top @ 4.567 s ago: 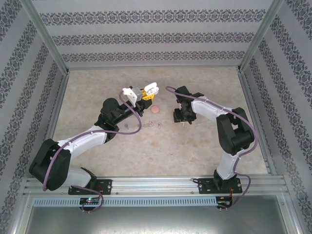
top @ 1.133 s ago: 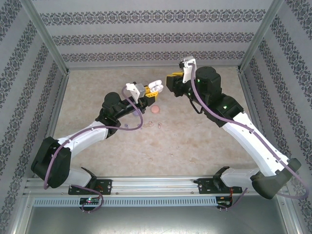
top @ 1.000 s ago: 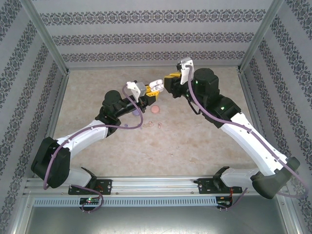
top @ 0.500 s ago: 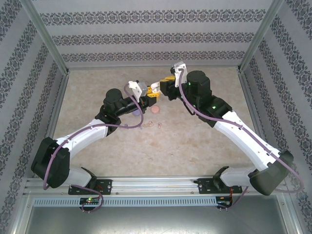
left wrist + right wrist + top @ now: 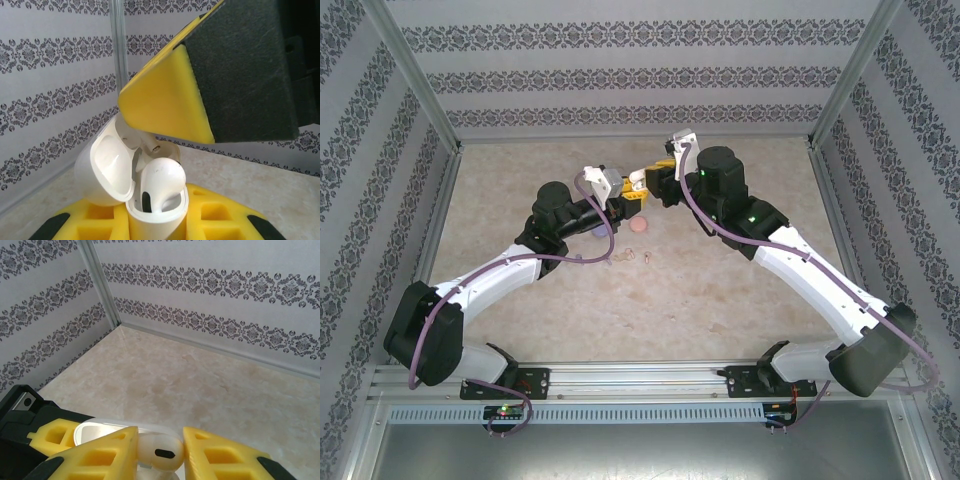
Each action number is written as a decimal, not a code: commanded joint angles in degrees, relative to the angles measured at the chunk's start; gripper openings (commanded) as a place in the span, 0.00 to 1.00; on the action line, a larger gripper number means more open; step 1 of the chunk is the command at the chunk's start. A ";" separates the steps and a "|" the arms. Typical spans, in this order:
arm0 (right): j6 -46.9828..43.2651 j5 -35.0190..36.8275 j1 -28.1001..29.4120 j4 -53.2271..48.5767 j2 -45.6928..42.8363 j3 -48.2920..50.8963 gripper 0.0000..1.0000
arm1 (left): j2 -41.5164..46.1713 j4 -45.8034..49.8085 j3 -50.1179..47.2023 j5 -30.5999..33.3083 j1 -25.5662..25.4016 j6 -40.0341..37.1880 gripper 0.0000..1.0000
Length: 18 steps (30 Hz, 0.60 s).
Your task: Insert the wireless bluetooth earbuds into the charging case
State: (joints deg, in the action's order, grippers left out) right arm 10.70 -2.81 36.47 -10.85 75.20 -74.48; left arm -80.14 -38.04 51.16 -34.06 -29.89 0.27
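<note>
Lower centre of frame: right fingers [image 5: 165, 105] clamp the white earbud [image 5: 161, 179], stem pointing down into open charging case [image 5: 157, 225] gripped by left fingers [image 5: 220, 220]

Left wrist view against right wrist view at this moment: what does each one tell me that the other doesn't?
Left wrist: the open case clamped in the left gripper, lid swung aside, one white earbud already sitting in a well. Right wrist: a second earbud pinched in the right gripper, with the table beyond. Both: the white case.
</note>
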 commanded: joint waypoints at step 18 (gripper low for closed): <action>-4.96 3.50 0.79 -0.62 0.30 2.84 0.28 | 0.68 -2.30 1.58 -0.92 0.61 0.43 0.00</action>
State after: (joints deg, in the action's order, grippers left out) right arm 8.73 -2.15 36.38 -10.41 75.20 -73.10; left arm -80.14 -37.58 51.16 -33.87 -29.87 0.30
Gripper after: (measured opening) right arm 0.280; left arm 0.215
